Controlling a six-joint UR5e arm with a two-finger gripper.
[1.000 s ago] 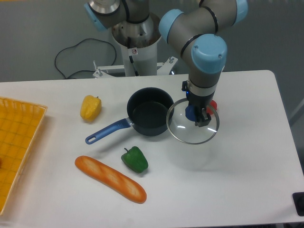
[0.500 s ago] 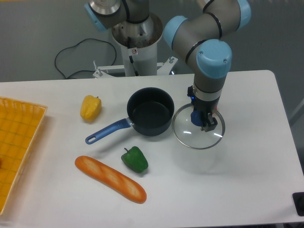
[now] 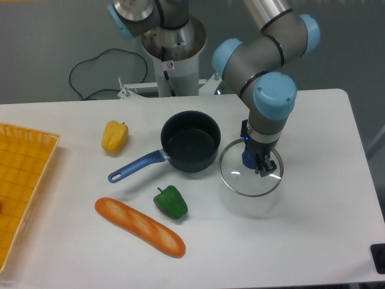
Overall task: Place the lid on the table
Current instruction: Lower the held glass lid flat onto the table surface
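Spreading white under everything, the counter (image 3: 313, 229) carries the whole scene, and the arm reaches down over its right half. A yellow mesh tray (image 3: 24, 180) lies far to the claw's left at the counter edge. The saucepan (image 3: 191, 143) stands open just left of the claw, its blue handle pointing away toward a long bread loaf (image 3: 139, 227), a green pepper (image 3: 171, 201) and a yellow pepper (image 3: 115, 136), all well apart from the claw.

The lid (image 3: 250, 176) hangs directly under the claw (image 3: 258, 167), which is closed on what appears to be the lid's knob; the fingers are partly hidden by the wrist. Over the last second the lid has moved slightly right, beside the saucepan, and come lower; its rim now reads nearly flat and still clear of the counter. It does not touch yet. I judge the placing nearly done, with about a hand's width of descent and release left.

Right of and in front of the claw the counter offers wide bare room; the saucepan's wall on the left is the one near obstacle.
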